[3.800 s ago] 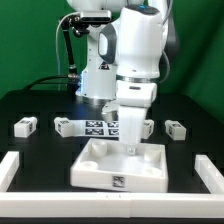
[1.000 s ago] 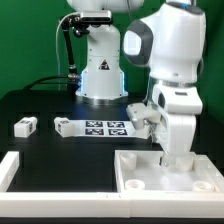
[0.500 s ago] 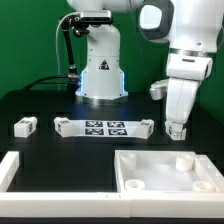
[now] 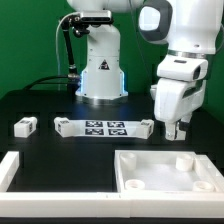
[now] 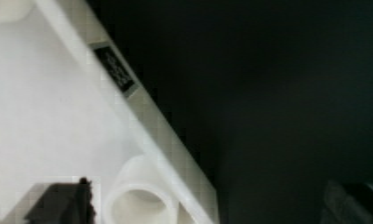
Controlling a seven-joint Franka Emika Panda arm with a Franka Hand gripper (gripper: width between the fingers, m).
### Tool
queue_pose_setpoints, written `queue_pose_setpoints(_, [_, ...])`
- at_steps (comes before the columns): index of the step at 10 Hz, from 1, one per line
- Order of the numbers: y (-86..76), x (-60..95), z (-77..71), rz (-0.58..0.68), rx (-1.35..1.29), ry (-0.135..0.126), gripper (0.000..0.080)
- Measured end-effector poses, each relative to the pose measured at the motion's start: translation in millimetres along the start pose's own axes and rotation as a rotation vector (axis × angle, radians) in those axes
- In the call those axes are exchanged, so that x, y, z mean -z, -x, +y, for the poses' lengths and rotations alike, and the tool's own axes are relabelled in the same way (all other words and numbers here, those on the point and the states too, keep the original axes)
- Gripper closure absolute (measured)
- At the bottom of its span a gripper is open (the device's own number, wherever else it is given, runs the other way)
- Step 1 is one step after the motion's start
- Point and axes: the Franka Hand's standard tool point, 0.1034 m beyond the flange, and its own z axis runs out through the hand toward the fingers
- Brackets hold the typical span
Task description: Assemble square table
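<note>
The square table panel (image 4: pixel 165 172) lies recessed face up at the front of the exterior view's right, against the corner of the border bars. In the wrist view its white face (image 5: pixel 50 120), a side tag (image 5: pixel 115 68) and a round leg socket (image 5: pixel 140 205) show. My gripper (image 4: pixel 177 128) hangs open and empty above the table behind the panel's far edge. In the wrist view my gripper (image 5: pixel 209 205) has its dark fingers (image 5: pixel 62 203) wide apart. Four short white legs lie in a row: one (image 4: pixel 26 125), two (image 4: pixel 66 127) and one (image 4: pixel 146 127).
The marker board (image 4: pixel 105 127) lies between the middle legs. A white border bar (image 4: pixel 10 168) runs along the exterior view's left and another (image 4: pixel 60 196) along the front. The robot base (image 4: pixel 100 75) stands at the back.
The panel was slid from the front middle into the exterior view's right corner and let go. My gripper rose off it, and now hangs behind it.
</note>
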Motion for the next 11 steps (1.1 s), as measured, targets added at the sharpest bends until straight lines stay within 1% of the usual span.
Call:
queue_pose_setpoints(1, [-2.2,2.6,-14.7,-0.021,-0.132,-0.012,0.0151])
queue_pose_setpoints(2, [-3.5,1.5,-28.7,-0.046,-0.269,-0.029,0.0151])
queue_pose_setpoints(3, [-6.3,-1.8,-35.1,-0.052,-0.342,-0.042,0.0151])
queue_pose_setpoints(4, [-6.6,-2.4,-35.1,-0.052,-0.387,-0.049,0.0151])
queue_pose_setpoints(5, [-6.2,-2.7,-35.1,-0.054,-0.376,-0.049,0.0151])
queue_pose_setpoints(7, [-2.6,-3.1,-37.2,-0.096,-0.398,-0.06,0.0151])
queue_pose_setpoints(8, [9.6,-1.7,-49.4,-0.208,-0.46,-0.11,0.0151])
queue_pose_setpoints(9, [15.6,4.0,-61.0,-0.345,-0.475,-0.159,0.0151])
queue_pose_setpoints(10, [13.1,2.8,-62.7,-0.41,-0.487,-0.196,0.0151])
queue_pose_setpoints(11, [15.8,2.7,-63.8,-0.478,-0.483,-0.21,0.0151])
